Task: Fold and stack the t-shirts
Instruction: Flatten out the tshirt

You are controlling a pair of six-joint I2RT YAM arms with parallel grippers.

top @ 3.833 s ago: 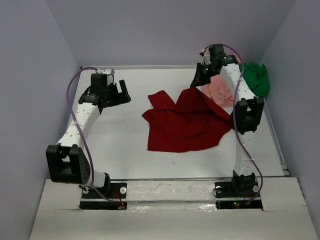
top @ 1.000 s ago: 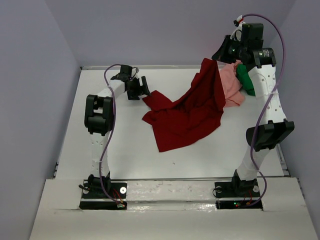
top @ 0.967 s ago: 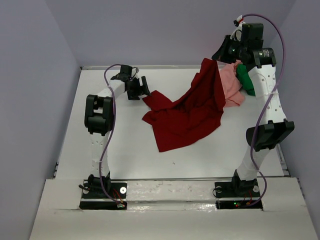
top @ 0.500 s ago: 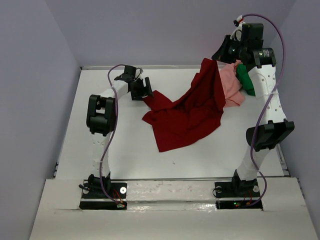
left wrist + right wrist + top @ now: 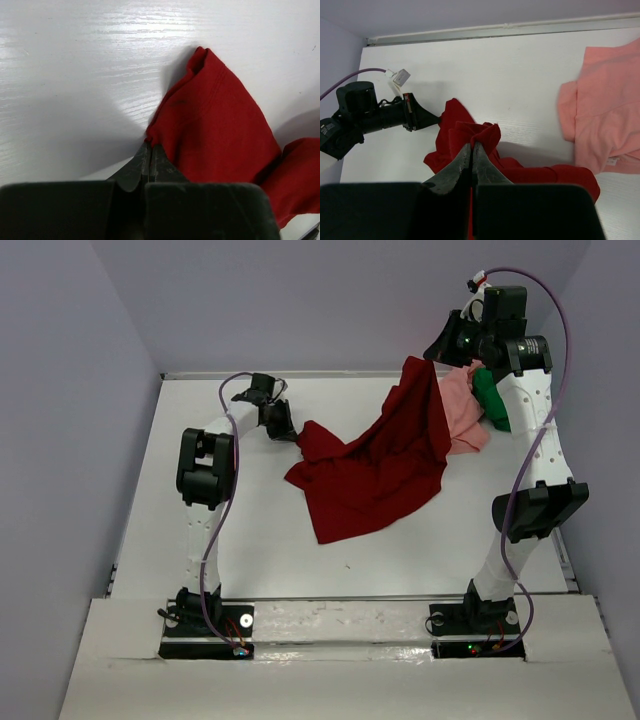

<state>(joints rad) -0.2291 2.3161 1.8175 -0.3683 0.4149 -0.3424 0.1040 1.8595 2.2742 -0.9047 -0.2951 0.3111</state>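
The dark red t-shirt (image 5: pixel 375 465) lies partly on the table, its right end lifted high. My right gripper (image 5: pixel 432 355) is shut on that raised end (image 5: pixel 487 134). My left gripper (image 5: pixel 292 433) is shut on the shirt's left edge (image 5: pixel 210 125) at table level. The salmon pink t-shirt (image 5: pixel 462 415) lies flat at the back right, also seen in the right wrist view (image 5: pixel 605 115). The bright green t-shirt (image 5: pixel 490 398) is bunched to the right of it, partly hidden by my right arm.
White table (image 5: pixel 250 530) with a raised rail along the back (image 5: pixel 300 373) and grey walls close on both sides. My left arm (image 5: pixel 205 465) stands over the left half, my right arm (image 5: pixel 535 500) along the right edge.
My left gripper has moved right onto the red shirt's left edge and gone from open to shut on it. The right arm and lifted cloth have risen higher.
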